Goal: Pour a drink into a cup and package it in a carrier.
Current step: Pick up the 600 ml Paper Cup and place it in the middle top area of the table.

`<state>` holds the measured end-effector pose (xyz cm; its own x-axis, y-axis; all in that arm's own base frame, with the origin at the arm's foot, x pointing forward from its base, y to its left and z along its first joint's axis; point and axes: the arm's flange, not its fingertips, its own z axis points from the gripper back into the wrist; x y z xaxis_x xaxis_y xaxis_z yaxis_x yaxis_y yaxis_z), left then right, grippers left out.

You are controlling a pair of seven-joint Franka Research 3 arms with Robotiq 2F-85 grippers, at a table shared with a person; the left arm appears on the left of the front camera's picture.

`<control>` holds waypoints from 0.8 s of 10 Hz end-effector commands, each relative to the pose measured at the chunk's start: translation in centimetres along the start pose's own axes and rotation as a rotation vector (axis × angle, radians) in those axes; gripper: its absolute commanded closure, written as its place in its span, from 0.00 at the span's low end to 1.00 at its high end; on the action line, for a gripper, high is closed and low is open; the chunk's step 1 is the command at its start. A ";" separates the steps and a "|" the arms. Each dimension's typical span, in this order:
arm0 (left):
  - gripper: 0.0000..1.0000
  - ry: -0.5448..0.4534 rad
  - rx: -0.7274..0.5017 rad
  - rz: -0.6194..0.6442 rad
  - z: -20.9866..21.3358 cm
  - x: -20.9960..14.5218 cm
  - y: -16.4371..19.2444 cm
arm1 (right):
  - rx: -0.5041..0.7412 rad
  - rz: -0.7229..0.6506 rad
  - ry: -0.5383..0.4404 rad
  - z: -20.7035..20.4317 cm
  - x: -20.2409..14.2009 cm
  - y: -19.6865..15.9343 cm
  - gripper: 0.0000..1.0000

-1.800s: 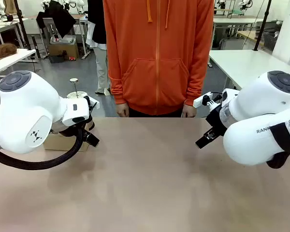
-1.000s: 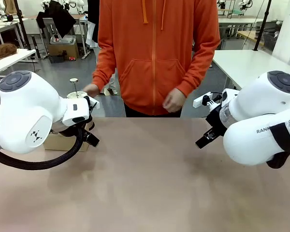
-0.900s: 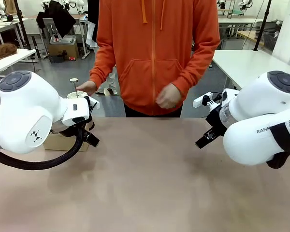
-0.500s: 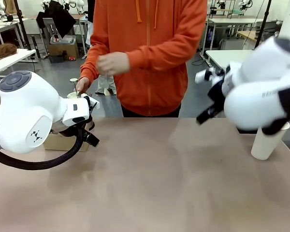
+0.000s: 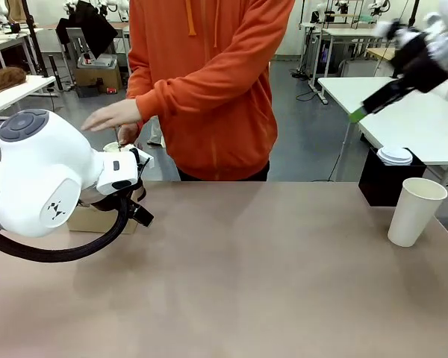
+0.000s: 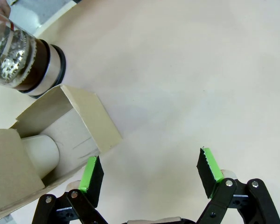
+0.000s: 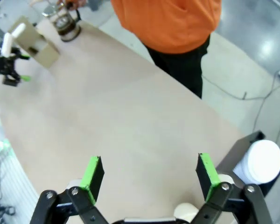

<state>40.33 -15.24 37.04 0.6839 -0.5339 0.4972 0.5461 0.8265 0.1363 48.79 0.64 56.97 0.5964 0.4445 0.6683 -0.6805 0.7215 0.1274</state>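
Seeing both wide open, empty: left pincer [image 6: 150, 167] beside brown cardboard carrier [image 6: 89, 120], right pincer [image 7: 150, 170] high above surface [image 7: 130, 107]; we reckon that frees tall white paper cup [image 5: 417, 211], frame right.

The cup [image 5: 417, 211] is matt paper, carrier [image 6: 65, 123] dull cardboard, carafe [image 6: 16, 58] glossy glass

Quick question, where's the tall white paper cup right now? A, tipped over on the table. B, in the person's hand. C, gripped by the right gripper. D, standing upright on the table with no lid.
D: the tall white paper cup stands upright and open-topped on the table at the robot's right, with nothing touching it; the right gripper is open and well above it.
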 end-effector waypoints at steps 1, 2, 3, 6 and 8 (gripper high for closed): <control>0.00 0.000 0.000 0.000 0.0 0.0 0.0 | 0.156 -0.012 -0.088 1.8 -4.6 -5.6 0.00; 0.00 0.000 0.000 0.000 0.0 0.0 0.0 | 0.213 -0.016 -0.180 3.1 -7.8 -7.9 0.00; 0.00 0.000 0.000 0.000 0.0 0.0 0.0 | 0.271 -0.025 -0.274 4.1 -11.3 -10.5 0.00; 0.00 0.000 0.000 0.000 0.0 0.0 0.0 | 0.335 0.066 -0.562 3.9 -17.9 -14.9 0.00; 0.00 0.000 0.000 0.000 0.0 0.0 0.0 | 0.357 0.098 -0.634 3.0 -19.2 -16.2 0.00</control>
<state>40.33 -15.27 37.03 0.6836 -0.5346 0.4969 0.5464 0.8262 0.1372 45.22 -21.22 43.95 0.2658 0.0254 0.9637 -0.8540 0.4699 0.2232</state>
